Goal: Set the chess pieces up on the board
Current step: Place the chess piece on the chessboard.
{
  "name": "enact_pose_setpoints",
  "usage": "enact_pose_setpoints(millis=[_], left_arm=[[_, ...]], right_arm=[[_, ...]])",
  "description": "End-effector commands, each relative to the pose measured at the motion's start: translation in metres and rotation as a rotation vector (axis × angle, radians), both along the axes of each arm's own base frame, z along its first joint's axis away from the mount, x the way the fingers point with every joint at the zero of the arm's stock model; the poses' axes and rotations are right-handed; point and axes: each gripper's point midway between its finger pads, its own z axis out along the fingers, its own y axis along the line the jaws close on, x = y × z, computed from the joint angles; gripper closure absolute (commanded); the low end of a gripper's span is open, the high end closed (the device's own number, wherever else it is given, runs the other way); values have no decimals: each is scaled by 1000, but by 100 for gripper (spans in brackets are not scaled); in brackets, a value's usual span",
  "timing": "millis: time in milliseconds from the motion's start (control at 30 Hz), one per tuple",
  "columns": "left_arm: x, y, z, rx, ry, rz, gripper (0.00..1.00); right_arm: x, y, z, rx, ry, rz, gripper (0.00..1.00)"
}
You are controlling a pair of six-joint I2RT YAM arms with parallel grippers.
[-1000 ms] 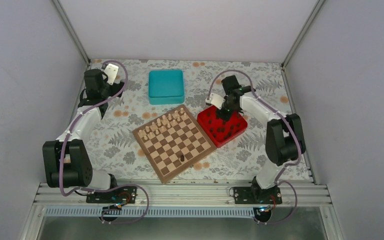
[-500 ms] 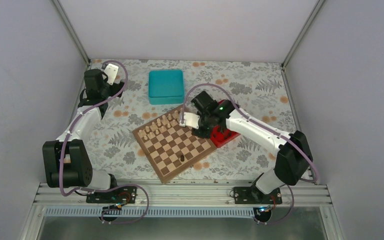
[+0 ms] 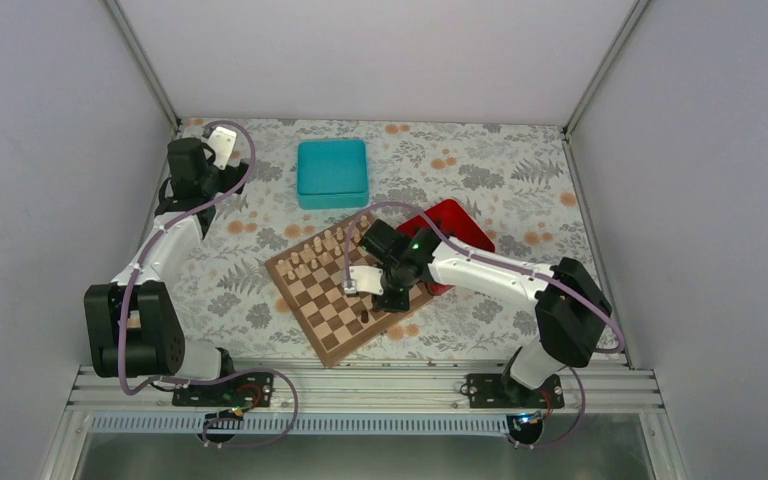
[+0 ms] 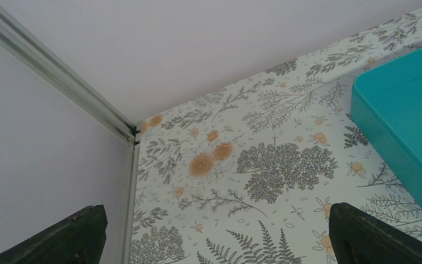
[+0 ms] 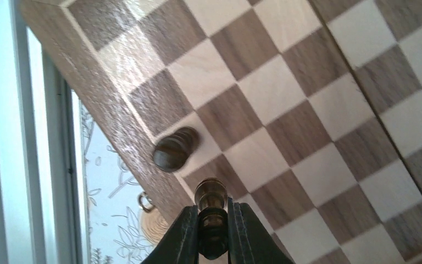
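The task is judged to be about half done. On the square wooden chessboard with tan and dark brown checks [image 3: 320,305], only one small dark brown wooden chess piece [image 5: 175,149] is seen standing. It is placed on a light square in the row along the near border.

A second dark brown piece [image 5: 210,193] is pinched between the narrowly closed fingers of the right gripper [image 5: 213,223]. It is held just above the board, close beside the standing one, and is not yet set down.

The pale beige wooden pieces [image 3: 330,245] are ranked along the far rows. The red square tray [image 3: 457,222] is largely hidden by the right arm, so its contents cannot be made out. Most of the dark set is presumed to be left for placing.

The left gripper [image 4: 215,220] is held spread and empty over the floral table covering [image 4: 264,165], beside the teal square box [image 4: 406,126].
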Motion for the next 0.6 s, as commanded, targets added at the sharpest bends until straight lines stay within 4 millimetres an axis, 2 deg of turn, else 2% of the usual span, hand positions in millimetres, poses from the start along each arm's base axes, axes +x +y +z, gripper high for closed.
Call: enact_pose_setpoints(millis=[0,567], left_arm=[[-1,-1,12,-6,-30,-5,0],[-1,1,11,-6,-30,-2,0]], right_arm=[[-17,8,-7,13,44,18,96],[-8,7,-22,-15,-3,2,96]])
